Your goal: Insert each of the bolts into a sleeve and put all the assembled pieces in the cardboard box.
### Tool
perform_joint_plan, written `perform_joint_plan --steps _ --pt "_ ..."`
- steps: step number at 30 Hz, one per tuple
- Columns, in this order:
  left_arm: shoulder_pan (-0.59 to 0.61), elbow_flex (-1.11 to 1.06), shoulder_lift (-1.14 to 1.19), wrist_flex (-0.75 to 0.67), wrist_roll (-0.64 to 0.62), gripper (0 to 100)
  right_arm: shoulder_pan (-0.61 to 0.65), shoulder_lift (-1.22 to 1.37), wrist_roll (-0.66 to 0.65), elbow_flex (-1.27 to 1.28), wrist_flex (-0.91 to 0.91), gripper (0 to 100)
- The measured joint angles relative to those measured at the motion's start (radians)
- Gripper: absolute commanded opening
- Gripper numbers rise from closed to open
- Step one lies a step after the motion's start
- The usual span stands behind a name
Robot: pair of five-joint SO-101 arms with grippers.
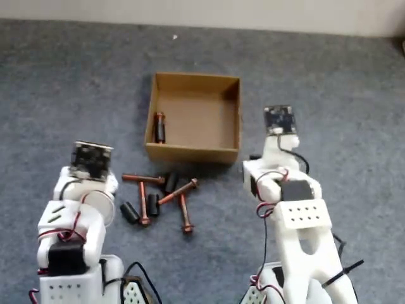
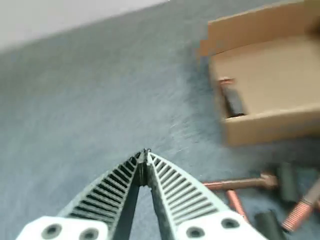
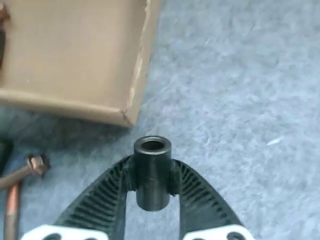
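Gripped in my right end effector [image 3: 151, 170] is a black sleeve [image 3: 152, 150]; my left end effector [image 2: 145, 153] is closed, holding nothing.

Matt black sleeve [image 3: 152, 172], coppery threaded bolts [image 1: 144, 180], brown cardboard box [image 1: 196, 152]

Brown cardboard box [image 1: 193, 154] holds one sleeved copper bolt [image 1: 159, 127]; loose copper bolts [image 1: 144, 180] and black cylindrical sleeves [image 1: 130, 211] lie just beside it

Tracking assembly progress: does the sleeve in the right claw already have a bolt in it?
No, the sleeve held in the right claw shows an open, empty bore.
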State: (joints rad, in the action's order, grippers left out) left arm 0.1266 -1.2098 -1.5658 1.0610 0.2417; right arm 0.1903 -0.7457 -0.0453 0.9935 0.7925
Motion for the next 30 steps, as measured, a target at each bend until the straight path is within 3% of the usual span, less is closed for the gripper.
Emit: perform_joint_plan --steps 8,12,15,30 --pt "-0.242 0.285 0.313 0.176 0.063 1 -0.014 -0.002 0.006 0.0 -0.015 0.5" --pt "-0.339 0.419 0.572 0.219 0.163 9 -0.058 -0.002 0.006 0.0 -0.015 0.5" --pt "-0.356 0.499 0.747 0.219 0.186 15 -0.094 -0.002 0.006 0.0 -0.038 0.5" --pt "-0.417 0.704 1.349 0.219 0.232 15 -0.14 -0.002 0.006 0.0 -0.074 0.5"
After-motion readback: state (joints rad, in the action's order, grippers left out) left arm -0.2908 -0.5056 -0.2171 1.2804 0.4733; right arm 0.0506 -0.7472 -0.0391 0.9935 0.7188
